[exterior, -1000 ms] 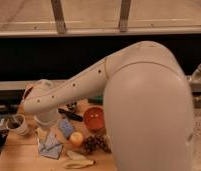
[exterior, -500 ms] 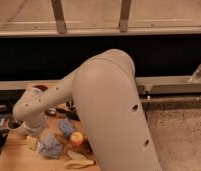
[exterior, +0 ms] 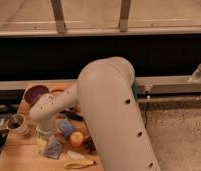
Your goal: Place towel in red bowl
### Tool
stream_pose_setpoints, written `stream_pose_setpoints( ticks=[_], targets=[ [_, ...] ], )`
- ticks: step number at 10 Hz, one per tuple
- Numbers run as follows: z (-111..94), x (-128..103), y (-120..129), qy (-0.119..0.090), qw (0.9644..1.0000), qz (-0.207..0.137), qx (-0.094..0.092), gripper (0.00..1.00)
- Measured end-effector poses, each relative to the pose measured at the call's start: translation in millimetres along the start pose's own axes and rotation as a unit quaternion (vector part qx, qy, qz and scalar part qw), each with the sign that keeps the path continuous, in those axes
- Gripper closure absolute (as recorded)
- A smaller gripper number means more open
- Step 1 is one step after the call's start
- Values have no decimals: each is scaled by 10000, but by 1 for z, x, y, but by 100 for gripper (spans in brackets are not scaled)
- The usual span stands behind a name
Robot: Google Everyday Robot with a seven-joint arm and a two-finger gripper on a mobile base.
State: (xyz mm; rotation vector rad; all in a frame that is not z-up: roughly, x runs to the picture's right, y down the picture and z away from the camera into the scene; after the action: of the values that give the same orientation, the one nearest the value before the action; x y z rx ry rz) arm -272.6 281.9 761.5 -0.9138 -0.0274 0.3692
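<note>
Arm [exterior: 106,107] fills mid-frame, bends down to the L over the desk [exterior: 18,156]. Claw [exterior: 42,141] sits low near the desk's front-left, fingers spread wide, nothing seen in its grip. Towel [exterior: 54,148] lies crumpled on the desk just beside the claw, on the R; can't tell if they touch. Red bowl [exterior: 58,90] is at the back, mostly hidden by the arm, well to the R of the purple bowl [exterior: 35,93] & well apart from the towel. Blue sponge [exterior: 67,128], apple [exterior: 76,139] & banana [exterior: 80,163] lie to the towel's R. Cup [exterior: 16,123] at far L.
</note>
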Motion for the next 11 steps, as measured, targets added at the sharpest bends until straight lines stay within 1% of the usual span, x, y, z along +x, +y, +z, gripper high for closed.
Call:
stream_pose_setpoints(
  ticks=[1, 2, 3, 4, 5, 7, 8, 9, 10, 11],
  targets=[
    [3, 1, 2, -19, 10000, 60, -41, 31],
    [5, 1, 6, -32, 9999, 133, -20, 35],
    [6, 0, 9, -50, 9998, 174, 80, 42],
    [7, -1, 14, -66, 9995, 202, 252, 54],
    [7, 0, 15, -90, 9992, 212, 324, 64],
    [7, 1, 15, -119, 9988, 233, 405, 82],
    [7, 0, 17, -140, 9988, 212, 430, 94],
    [6, -1, 17, -166, 9986, 211, 454, 99],
    [5, -1, 17, -191, 9985, 205, 463, 100],
    [0, -2, 16, -272, 9983, 201, 483, 100]
  ],
)
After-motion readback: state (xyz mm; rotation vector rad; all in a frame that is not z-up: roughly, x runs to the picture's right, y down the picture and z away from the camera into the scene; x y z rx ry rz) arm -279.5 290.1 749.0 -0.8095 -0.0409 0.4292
